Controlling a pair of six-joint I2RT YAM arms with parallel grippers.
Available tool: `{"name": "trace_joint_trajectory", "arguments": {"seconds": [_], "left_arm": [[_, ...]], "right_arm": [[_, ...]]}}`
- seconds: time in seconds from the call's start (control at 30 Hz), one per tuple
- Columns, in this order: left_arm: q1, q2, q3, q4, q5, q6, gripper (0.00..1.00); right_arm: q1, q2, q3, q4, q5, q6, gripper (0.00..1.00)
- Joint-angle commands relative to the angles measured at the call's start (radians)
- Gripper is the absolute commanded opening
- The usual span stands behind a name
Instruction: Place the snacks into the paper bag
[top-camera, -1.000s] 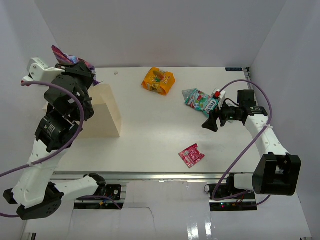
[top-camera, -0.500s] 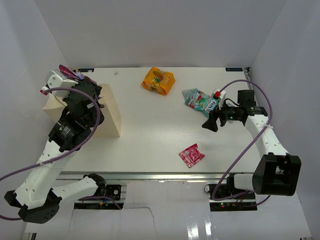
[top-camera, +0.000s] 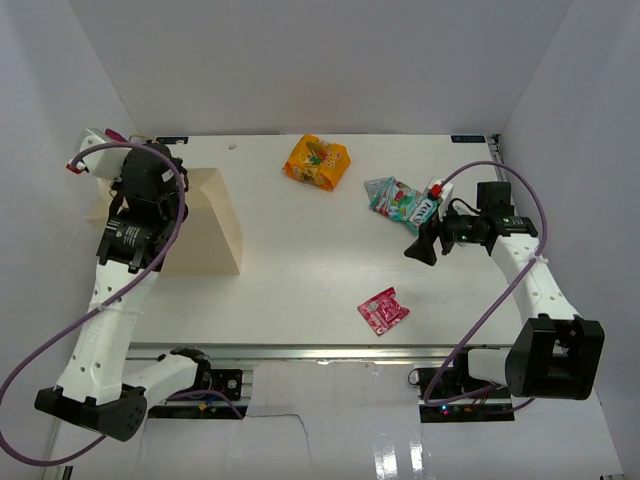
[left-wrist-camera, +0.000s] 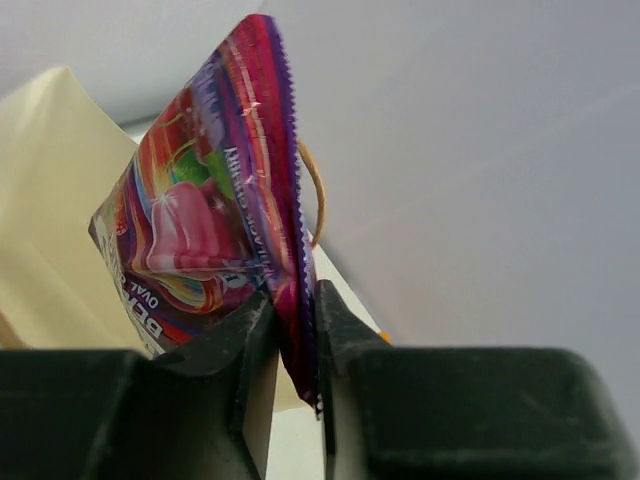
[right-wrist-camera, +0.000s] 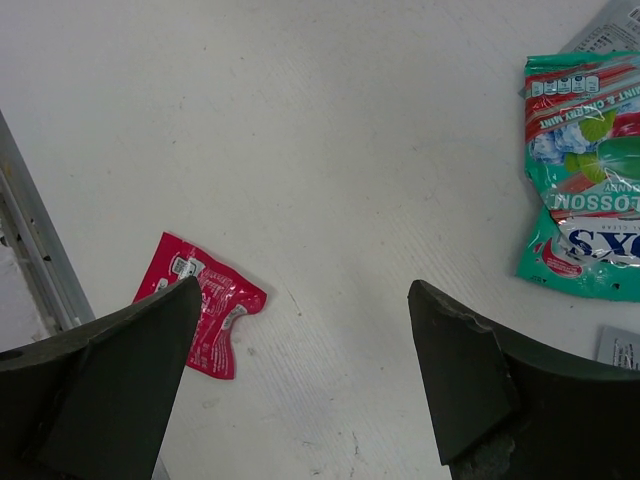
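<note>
Left jaws: clamped on the lower edge of a purple-and-pink packet (left-wrist-camera: 215, 220), which stood upright above them. Just behind the packet I saw the paper bag (left-wrist-camera: 45, 210). Its pale wall rose to the left of the jaws, and one brown cord handle (left-wrist-camera: 317, 195) arched past the packet's right edge. In the top view the arm hid these jaws from me.

Right jaws: wide apart, holding nothing, over bare table (right-wrist-camera: 330, 150). The red-pink packet (right-wrist-camera: 205, 315) lay flat, partly hidden by the fingertip on the left of the wrist view. The teal-green packet (right-wrist-camera: 585, 190) lay beyond the opposite finger, with a silver-grey packet (right-wrist-camera: 612, 28) at its far edge. The orange-yellow packet (top-camera: 317, 161) lay well apart from both jaws, toward the table's far edge.
</note>
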Motion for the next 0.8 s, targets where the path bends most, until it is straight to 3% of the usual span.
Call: {"name": "trace_joint_trajectory", "arguments": {"seconds": [0.0,0.13,0.2,0.5,0.6,0.77], "left_arm": [[0.025,-0.001,0.019,0.001,0.119,-0.023,0.32],[0.031,-0.015,0.029,-0.016,0.143,-0.014,0.62],[0.033,-0.033,0.024,-0.033,0.151,-0.018,0.71],[0.033,-0.096,0.015,-0.053,0.185,-0.014,0.75],[0.033,-0.107,0.025,0.007,0.273,0.089,0.82],[0.033,-0.116,0.045,0.159,0.608,0.279,0.96]], "right_arm": [[-0.002,-0.017,-0.006,0.011,-0.029,-0.006,0.9],[0.004,0.028,0.022,0.009,-0.055,0.024,0.9],[0.048,0.06,0.065,-0.003,-0.054,0.053,0.91],[0.139,0.259,0.295,-0.04,-0.017,0.164,0.96],[0.153,0.327,0.377,-0.034,0.009,0.248,0.98],[0.181,0.445,0.509,0.046,0.098,0.456,0.99]]}}
